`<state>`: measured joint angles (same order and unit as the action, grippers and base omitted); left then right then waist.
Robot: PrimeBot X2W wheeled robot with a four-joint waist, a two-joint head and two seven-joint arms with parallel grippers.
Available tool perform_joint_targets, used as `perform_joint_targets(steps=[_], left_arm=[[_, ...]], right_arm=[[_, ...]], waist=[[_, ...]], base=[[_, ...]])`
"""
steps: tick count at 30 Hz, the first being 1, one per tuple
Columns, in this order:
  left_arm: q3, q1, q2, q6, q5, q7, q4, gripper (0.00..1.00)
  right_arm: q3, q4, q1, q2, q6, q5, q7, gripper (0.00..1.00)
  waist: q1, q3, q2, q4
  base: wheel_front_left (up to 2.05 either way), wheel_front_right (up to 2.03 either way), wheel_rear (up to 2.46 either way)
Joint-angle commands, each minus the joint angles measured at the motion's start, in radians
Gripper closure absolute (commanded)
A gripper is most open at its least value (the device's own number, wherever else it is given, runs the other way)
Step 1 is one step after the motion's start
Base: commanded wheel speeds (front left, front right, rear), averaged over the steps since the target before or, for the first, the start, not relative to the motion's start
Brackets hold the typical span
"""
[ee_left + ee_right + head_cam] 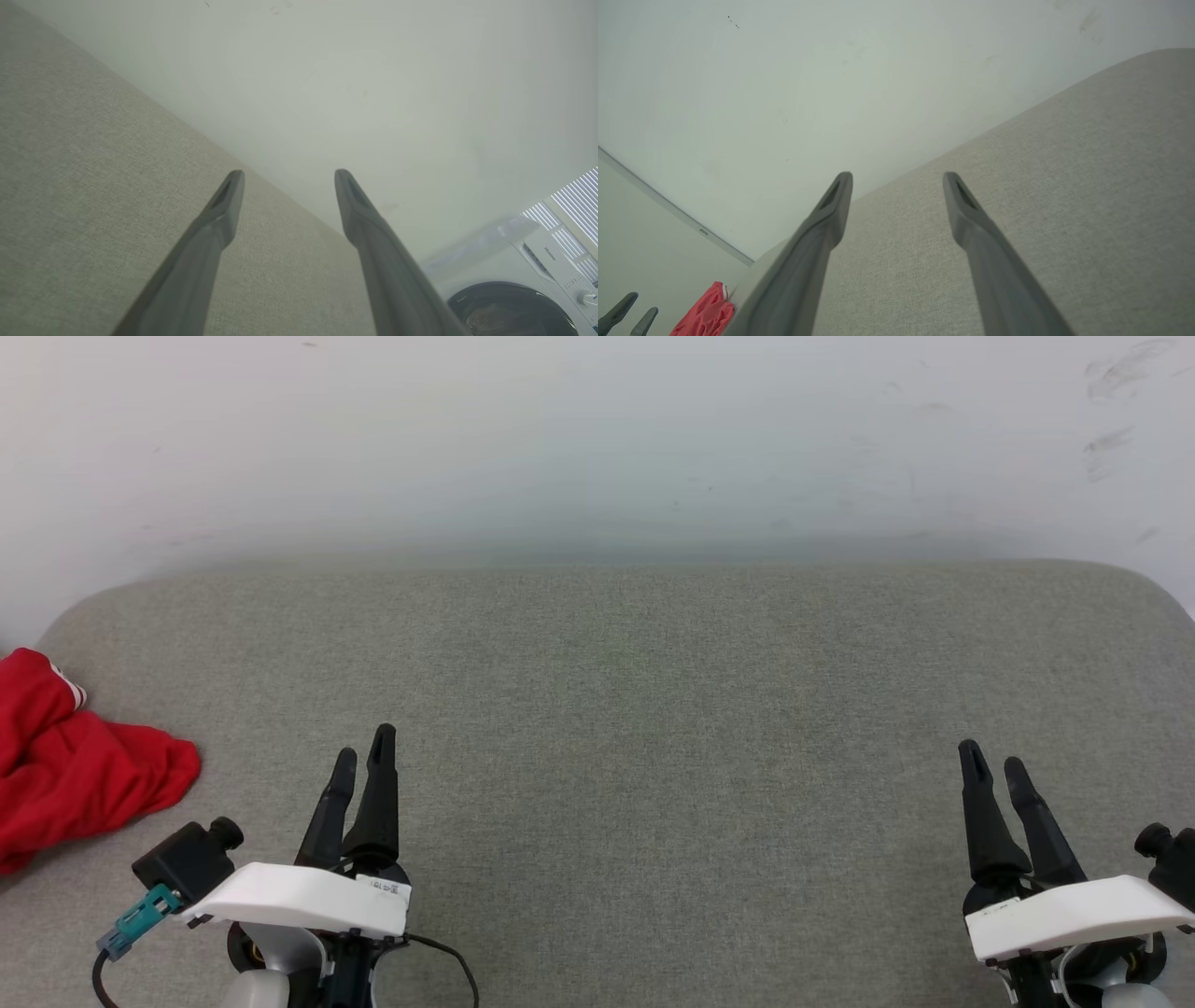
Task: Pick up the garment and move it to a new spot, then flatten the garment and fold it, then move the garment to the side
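Observation:
The garment (75, 770) is a crumpled red heap with a bit of red-and-white striped trim, lying at the far left edge of the grey fabric surface (653, 709). It shows again as a small red patch, the garment (706, 313), in the right wrist view. My left gripper (364, 751) hovers open over the surface to the right of the heap, apart from it. Its fingers (224, 205) stand wide with nothing between them. My right gripper (991, 761) is open at the lower right, far from the garment, and its fingers (836, 196) hold nothing.
A pale wall (597, 439) runs along the back of the grey surface. A white washing machine (537, 280) with a dark round door stands past the surface's right end. The left gripper's fingertips (626, 312) show at the bottom left of the right wrist view.

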<state>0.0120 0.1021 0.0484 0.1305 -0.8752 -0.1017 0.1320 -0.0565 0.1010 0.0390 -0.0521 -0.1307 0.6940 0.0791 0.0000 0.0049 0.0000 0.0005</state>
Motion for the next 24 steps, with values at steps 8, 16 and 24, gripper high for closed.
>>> perform_joint_targets(steps=[8,16,24], left_arm=[[0.002,0.0,0.002,-0.001,0.165,-0.031,-0.007,0.0],[0.008,-0.004,0.002,-0.001,0.29,-0.053,0.007,0.0],[0.012,-0.008,0.002,-0.001,0.402,-0.073,0.022,0.0]], right_arm=[[-0.009,-0.048,-0.008,0.001,0.0,-0.154,-0.005,0.0],[-0.008,-0.078,-0.018,0.002,0.0,-0.261,-0.022,0.0],[-0.02,-0.103,-0.031,0.002,0.0,-0.343,-0.036,0.0]], waist=[[0.0,0.0,0.0,0.001],[0.0,-0.001,0.0,0.0],[0.0,-0.003,0.0,0.004]], base=[[0.0,0.0,0.0],[0.0,0.0,0.0],[0.0,0.0,0.0]])
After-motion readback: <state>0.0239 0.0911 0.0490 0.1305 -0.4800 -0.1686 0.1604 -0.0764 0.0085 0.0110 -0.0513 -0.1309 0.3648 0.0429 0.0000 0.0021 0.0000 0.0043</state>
